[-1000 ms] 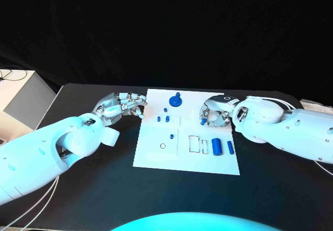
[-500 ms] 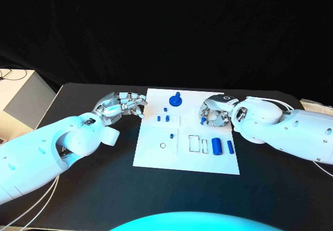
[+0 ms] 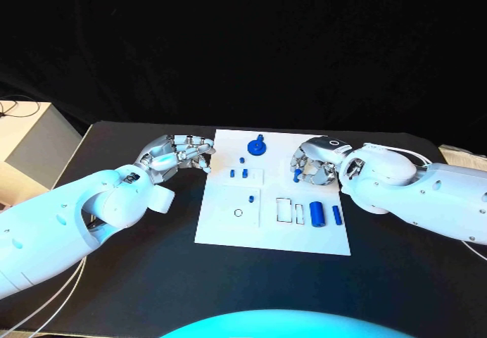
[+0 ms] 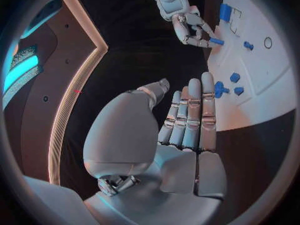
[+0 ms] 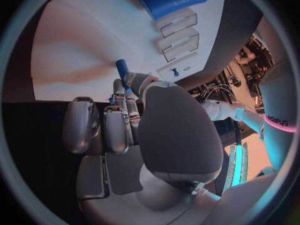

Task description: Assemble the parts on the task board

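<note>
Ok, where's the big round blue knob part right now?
In the head view the round blue knob part stands at the far edge of the white task board, between the left hand and right hand, untouched.

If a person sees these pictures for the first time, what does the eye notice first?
The white board in the middle of the black table, with small blue parts on it. The right robot hand pinches a blue peg over the board's right side; the left robot hand rests at its left edge, holding nothing.
</note>
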You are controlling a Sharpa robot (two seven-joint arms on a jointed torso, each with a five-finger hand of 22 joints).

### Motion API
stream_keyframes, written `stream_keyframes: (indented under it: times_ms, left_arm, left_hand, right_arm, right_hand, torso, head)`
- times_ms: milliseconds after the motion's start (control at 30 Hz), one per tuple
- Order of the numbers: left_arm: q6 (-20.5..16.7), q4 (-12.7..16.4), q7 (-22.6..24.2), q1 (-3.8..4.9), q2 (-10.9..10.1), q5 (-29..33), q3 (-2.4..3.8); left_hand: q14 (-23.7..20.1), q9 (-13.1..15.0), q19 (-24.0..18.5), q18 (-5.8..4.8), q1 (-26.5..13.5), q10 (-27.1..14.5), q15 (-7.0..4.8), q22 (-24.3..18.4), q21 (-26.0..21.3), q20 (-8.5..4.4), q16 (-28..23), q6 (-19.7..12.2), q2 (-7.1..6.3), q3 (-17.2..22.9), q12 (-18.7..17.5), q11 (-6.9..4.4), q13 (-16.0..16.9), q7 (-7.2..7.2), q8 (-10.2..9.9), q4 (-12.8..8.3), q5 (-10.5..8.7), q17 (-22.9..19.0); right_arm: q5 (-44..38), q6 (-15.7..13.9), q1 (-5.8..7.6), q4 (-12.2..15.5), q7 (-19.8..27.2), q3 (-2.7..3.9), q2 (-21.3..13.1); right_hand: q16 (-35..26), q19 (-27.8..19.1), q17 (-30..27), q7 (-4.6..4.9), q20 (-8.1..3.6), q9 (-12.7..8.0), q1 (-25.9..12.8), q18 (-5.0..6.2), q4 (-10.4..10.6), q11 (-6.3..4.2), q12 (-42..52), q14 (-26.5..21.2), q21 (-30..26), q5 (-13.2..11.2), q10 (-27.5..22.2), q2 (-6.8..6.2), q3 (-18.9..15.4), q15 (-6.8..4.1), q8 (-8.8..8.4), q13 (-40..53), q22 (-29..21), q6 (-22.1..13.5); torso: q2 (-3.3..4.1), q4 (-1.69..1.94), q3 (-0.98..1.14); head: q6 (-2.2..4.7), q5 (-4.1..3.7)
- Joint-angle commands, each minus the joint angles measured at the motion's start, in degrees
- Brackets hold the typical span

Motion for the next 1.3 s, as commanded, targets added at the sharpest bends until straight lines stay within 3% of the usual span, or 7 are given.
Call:
stream_keyframes:
  times_ms: [33, 300, 500, 733, 933, 1300]
  left_arm:
    - [0.96, 0.08, 0.3, -0.07, 0.09, -0.11, 0.02]
    - [0.91, -0.07, 0.24, -0.11, 0.19, -0.11, 0.02]
    - [0.93, -0.09, 0.23, -0.11, 0.33, -0.11, 0.02]
    - [1.09, -0.25, 0.22, -0.12, 0.54, -0.11, 0.02]
    - [1.21, -0.26, 0.21, -0.12, 0.73, -0.11, 0.02]
    - [1.13, -0.43, 0.11, -0.12, 0.81, -0.14, 0.02]
  left_hand:
    - [-0.35, -0.07, 0.37, 0.74, 0.51, -0.37, -0.12, -0.07, -0.36, 0.09, -0.34, -0.02, 0.07, 0.02, 0.29, -0.19, -0.07, 0.68, 0.15, 0.28, -0.06, 0.09]
    - [-0.35, -0.08, 0.37, 0.74, 0.51, -0.38, -0.12, -0.07, -0.36, 0.08, -0.34, -0.04, 0.06, 0.02, 0.29, -0.19, -0.07, 0.69, 0.15, 0.28, -0.06, 0.09]
    - [-0.35, -0.1, 0.38, 0.74, 0.54, -0.44, -0.11, -0.09, -0.38, 0.08, -0.35, -0.09, 0.07, 0.02, 0.29, -0.16, -0.09, 0.73, 0.15, 0.29, -0.06, 0.1]
    - [-0.35, -0.14, 0.41, 0.74, 0.65, -0.52, -0.11, -0.11, -0.4, 0.07, -0.35, -0.17, 0.11, 0.06, 0.31, -0.14, -0.11, 0.77, 0.16, 0.26, -0.05, 0.11]
    - [-0.36, -0.15, 0.42, 0.74, 0.69, -0.54, -0.11, -0.11, -0.4, 0.07, -0.36, -0.19, 0.14, 0.09, 0.31, -0.13, -0.12, 0.78, 0.17, 0.26, -0.04, 0.11]
    - [-0.36, -0.17, 0.45, 0.74, 0.86, -0.57, -0.11, -0.13, -0.41, 0.06, -0.37, -0.23, 0.21, 0.17, 0.35, -0.12, -0.13, 0.8, 0.21, 0.2, -0.04, 0.11]
  right_arm:
    - [2.52, -2.79, 0.17, 1.44, -1.47, 0.45, -0.53]
    - [6.69, -2.79, 1.9, 7.58, -1.4, 1.95, -2.86]
    - [7.32, -3.38, 2.46, 11.79, -1.13, 2.16, -3.06]
    - [3.69, -4.43, 1.0, 14.27, -1.05, 1.86, -0.58]
    - [0.61, -4.41, -0.25, 14.0, -0.88, 1.12, 2.56]
    - [-2.27, -3.97, -1.74, 12.48, -0.71, -0.01, 7.34]
  right_hand:
    - [0.01, 4.7, -0.1, -0.01, -0.55, 3.63, -1.55, -0.55, -0.93, -2.12, 0.33, 1.86, 0.63, 0.18, 2.41, 0.83, 1.47, -0.49, 1.68, 0.93, 6.24, -0.47]
    - [0.1, 4.71, 0.03, 0.01, -0.57, 3.98, -1.97, -0.58, -1.47, -2.11, 0.18, 1.9, 0.91, 0.21, 2.5, 0.74, 2.02, -0.49, 1.89, 1.03, 6.39, -0.64]
    - [0.14, 4.72, 0.08, 0.02, -0.58, 4.12, -2.17, -0.62, -1.66, -2.11, 0.14, 1.92, 1.14, 0.09, 2.56, 0.73, 2.19, -0.49, 1.99, 1.08, 6.5, -0.69]
    - [0.08, 4.7, -0.05, 0.04, -0.59, 4.38, -2.47, -0.61, -2.08, -2.09, -0.01, 1.89, 1.08, -0.1, 2.55, 0.82, 2.6, -0.48, 2.1, 1.15, 6.5, -0.9]
    - [0.01, 4.68, -0.17, 0.09, -0.57, 4.67, -2.86, -0.61, -2.58, -2.05, -0.18, 1.86, 1.08, -0.58, 2.53, 0.92, 3.02, -0.44, 2.25, 1.24, 6.53, -1.12]
    - [-0.01, 4.64, -0.22, 0.15, -0.54, 5.16, -3.44, -0.61, -3.42, -2.0, -0.44, 1.83, 1.07, -1.77, 2.5, 1.28, 3.71, -0.4, 2.45, 1.42, 6.58, -1.52]
  torso:
    - [0.02, -0.06, 0.0]
    - [-0.02, -0.07, -0.02]
    - [0.01, -0.05, 0.01]
    - [0.0, -0.06, 0.01]
    - [0.07, 0.08, -0.01]
    - [0.01, -0.02, 0.01]
  head:
    - [-0.04, 0.18]
    - [-0.06, 0.41]
    - [-0.02, 0.55]
    - [-0.09, 0.87]
    - [-0.36, 1.13]
    - [-0.74, 1.62]
